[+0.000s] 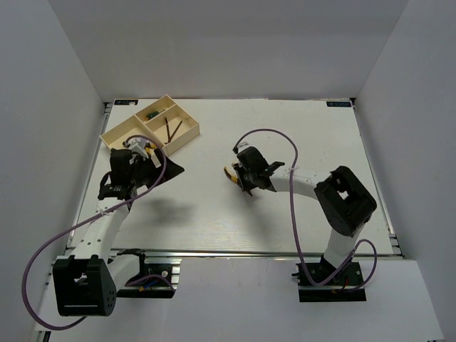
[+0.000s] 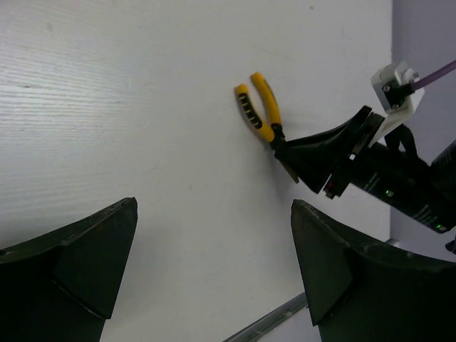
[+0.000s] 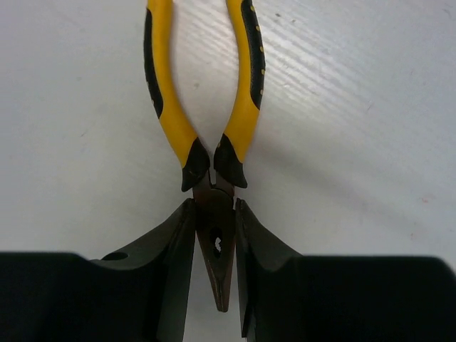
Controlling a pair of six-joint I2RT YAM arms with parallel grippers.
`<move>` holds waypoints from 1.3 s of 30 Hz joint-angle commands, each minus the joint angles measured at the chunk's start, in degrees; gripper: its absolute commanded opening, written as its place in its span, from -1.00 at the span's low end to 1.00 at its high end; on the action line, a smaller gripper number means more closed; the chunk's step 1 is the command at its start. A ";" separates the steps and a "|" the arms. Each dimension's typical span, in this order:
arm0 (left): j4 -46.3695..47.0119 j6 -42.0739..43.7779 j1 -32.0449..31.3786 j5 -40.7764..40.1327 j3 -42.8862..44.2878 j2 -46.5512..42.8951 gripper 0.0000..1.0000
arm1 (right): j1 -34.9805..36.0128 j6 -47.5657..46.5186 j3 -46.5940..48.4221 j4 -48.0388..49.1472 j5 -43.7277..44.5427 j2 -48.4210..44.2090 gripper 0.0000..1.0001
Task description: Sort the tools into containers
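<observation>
Seen from above, a cream tray (image 1: 127, 132) with three sections sits at the far left of the white tabletop (image 1: 299, 128). One small section holds a green piece (image 1: 151, 113), and another holds two dark rods (image 1: 169, 129). The left end effector (image 1: 153, 168) hovers just beside the tray's near edge. The right end effector (image 1: 242, 178) is well apart from the tray, near the middle, with yellow pliers (image 1: 231, 173) at its tip. In the left wrist view, the left end effector's two dark fingers stand wide apart with nothing between them, so it is released. The pliers and the other arm show beyond them. In the right wrist view, the fingers are clenched on the pliers' metal nose, and the spread yellow handles point away. Whether the pliers are lifted off the tabletop cannot be told. The nose is narrow and tapered and the handles are heavy, so the pliers may swing or slip during carrying. The open handles may catch the tray wall, or the arms may collide near the tray.
</observation>
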 commanded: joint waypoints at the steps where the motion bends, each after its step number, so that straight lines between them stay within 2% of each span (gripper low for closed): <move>1: 6.32 -5.15 -2.44 3.59 1.20 1.91 0.95 | 1.42 2.41 -1.20 2.04 -1.56 -7.01 -1.00; 13: 14.41 -13.15 -16.58 -2.38 4.71 10.97 0.88 | 4.06 5.04 -5.42 4.59 -3.49 -17.65 -1.00; 20: 17.93 -18.59 -22.30 -6.68 6.20 14.75 0.88 | 4.68 5.31 -7.97 7.58 -2.70 -22.31 -1.00; 30: 19.42 -24.31 -27.58 -10.91 8.32 22.05 0.89 | 4.77 5.31 -10.60 9.95 -2.70 -26.53 -1.00; 39: 24.51 -28.01 -29.17 -11.26 10.95 26.10 0.84 | 4.77 5.13 -13.86 12.50 -3.93 -30.83 -1.00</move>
